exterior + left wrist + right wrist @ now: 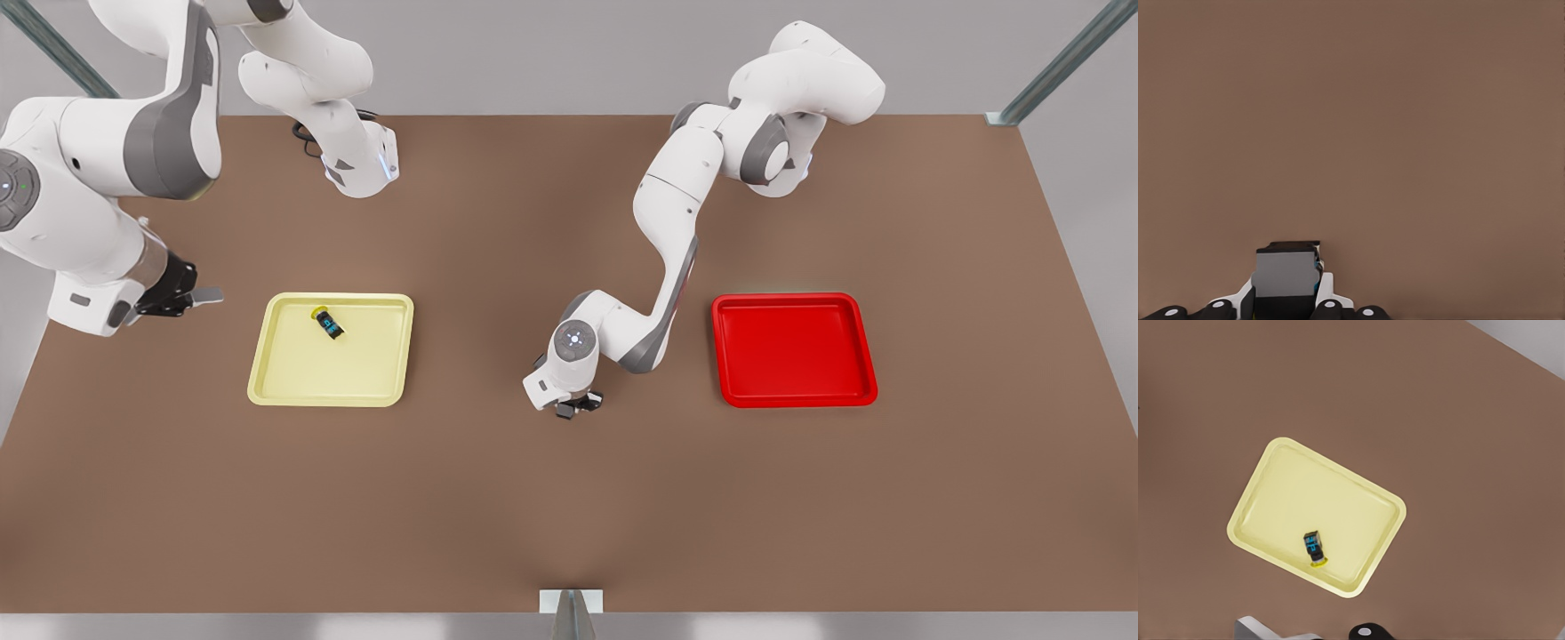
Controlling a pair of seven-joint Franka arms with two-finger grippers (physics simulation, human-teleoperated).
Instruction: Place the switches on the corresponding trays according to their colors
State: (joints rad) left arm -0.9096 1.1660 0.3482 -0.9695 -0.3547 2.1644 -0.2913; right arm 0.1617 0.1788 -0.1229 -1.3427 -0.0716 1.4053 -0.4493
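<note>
Now | yellow switch [328,323] in yellow tray [293,388] | right end effector [189,295] beside tray

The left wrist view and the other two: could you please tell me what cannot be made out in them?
- Cap colour of the dark grey switch in the left gripper: the left wrist view shows its body only, and in the front view the gripper covers it.
- Whether the right gripper is open or shut: side-on in the front view, cut off by the right wrist view's edge.

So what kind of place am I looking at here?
Probably a simulated robot test bench: two white arms over a bare brown table, a yellow tray and a red tray for colour sorting, metal frame struts at the corners.
</note>
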